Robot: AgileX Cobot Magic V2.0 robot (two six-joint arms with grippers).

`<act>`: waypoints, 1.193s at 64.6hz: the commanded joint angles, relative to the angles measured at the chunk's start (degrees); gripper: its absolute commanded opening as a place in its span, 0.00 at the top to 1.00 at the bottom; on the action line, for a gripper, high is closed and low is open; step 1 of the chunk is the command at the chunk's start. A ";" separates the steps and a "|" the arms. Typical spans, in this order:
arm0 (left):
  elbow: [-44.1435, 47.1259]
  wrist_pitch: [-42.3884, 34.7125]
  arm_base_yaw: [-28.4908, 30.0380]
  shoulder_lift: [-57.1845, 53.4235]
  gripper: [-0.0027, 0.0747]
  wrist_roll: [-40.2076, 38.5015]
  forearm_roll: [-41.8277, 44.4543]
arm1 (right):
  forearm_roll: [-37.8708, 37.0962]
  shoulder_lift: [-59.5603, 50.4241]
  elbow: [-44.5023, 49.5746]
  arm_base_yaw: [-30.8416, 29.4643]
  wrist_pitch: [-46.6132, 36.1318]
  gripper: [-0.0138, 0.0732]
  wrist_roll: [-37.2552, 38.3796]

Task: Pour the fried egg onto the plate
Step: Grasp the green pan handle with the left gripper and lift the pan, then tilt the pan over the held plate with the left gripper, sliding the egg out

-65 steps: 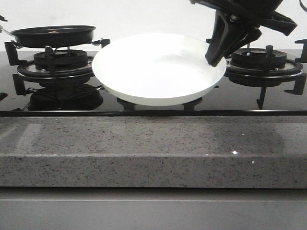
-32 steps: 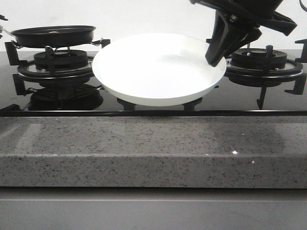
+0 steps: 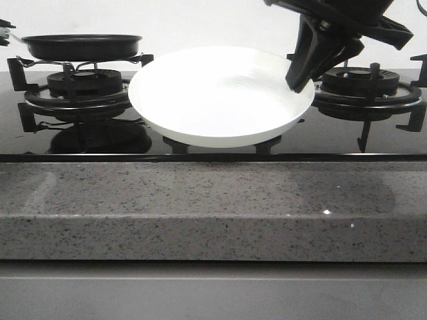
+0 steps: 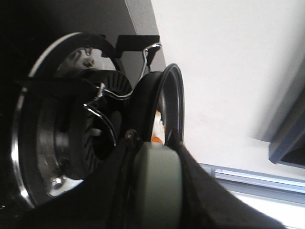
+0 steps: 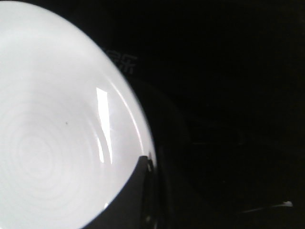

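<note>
Pan [image 3: 81, 45] at plate's [image 3: 220, 97] 9 o'clock: carry over rim w/ egg [image 4: 157, 130] level. Right gripper [image 3: 301, 79] clamps plate; left unclear.

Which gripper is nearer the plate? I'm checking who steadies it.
Right. The right gripper grips the plate at its right rim. The left gripper is out of the front view, holding the pan above the left burner.

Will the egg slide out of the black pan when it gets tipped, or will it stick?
Probably it slides: the fried egg lies loose in the smooth black pan. It looks thin, so it may flop or fold on the way out. It seems light, so the plate shouldn't budge.
</note>
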 commanded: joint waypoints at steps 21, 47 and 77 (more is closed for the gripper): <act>-1.77 8.11 0.10 -5.77 0.99 5.08 -10.55 | 1.08 -2.38 -1.41 -0.09 -2.21 0.92 -0.37; -1.77 1.67 -4.56 -18.66 0.99 9.33 -5.11 | 1.08 -2.38 -1.41 -0.09 -2.21 0.92 -0.37; -1.77 -12.06 -20.71 -28.87 0.99 18.86 10.36 | 1.08 -2.38 -1.41 -0.09 -2.21 0.92 -0.37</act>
